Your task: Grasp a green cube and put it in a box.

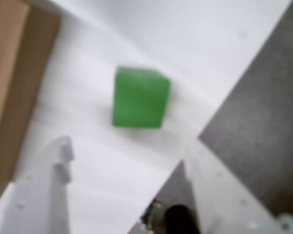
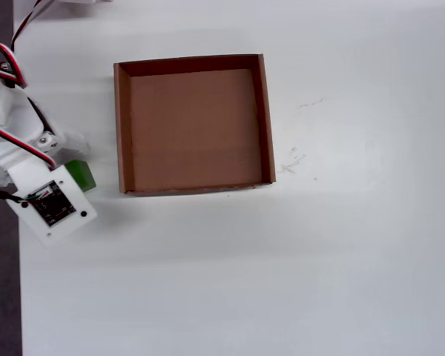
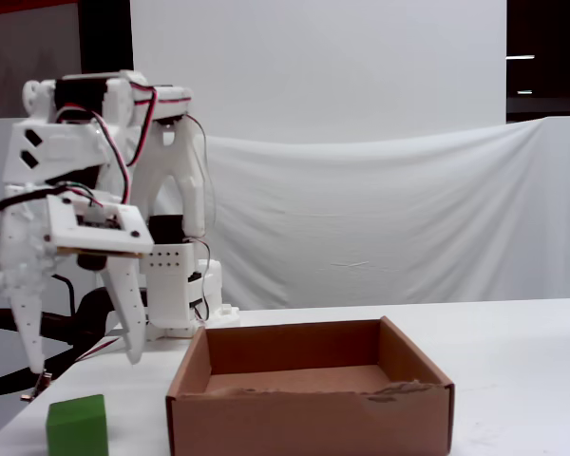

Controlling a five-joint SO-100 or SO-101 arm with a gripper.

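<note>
A: White table (image 3: 513, 361), white sheet (image 3: 380, 218) draped behind it. The box (image 2: 193, 126) sits empty mid-table.

B: And the green cube (image 3: 77, 426)?

A: On the table just left of the box in the fixed view, directly under the gripper (image 3: 81, 366), whose fingers are spread wide above it, not touching.

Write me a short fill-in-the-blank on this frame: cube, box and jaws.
1. The green cube rests on the ____, outside the box.
2. The box holds ____.
3. The gripper hangs above the cube with its jaws ____.
4. In the overhead view the cube lies to the ____ of the box.

Missing words: table; nothing; open; left
</note>
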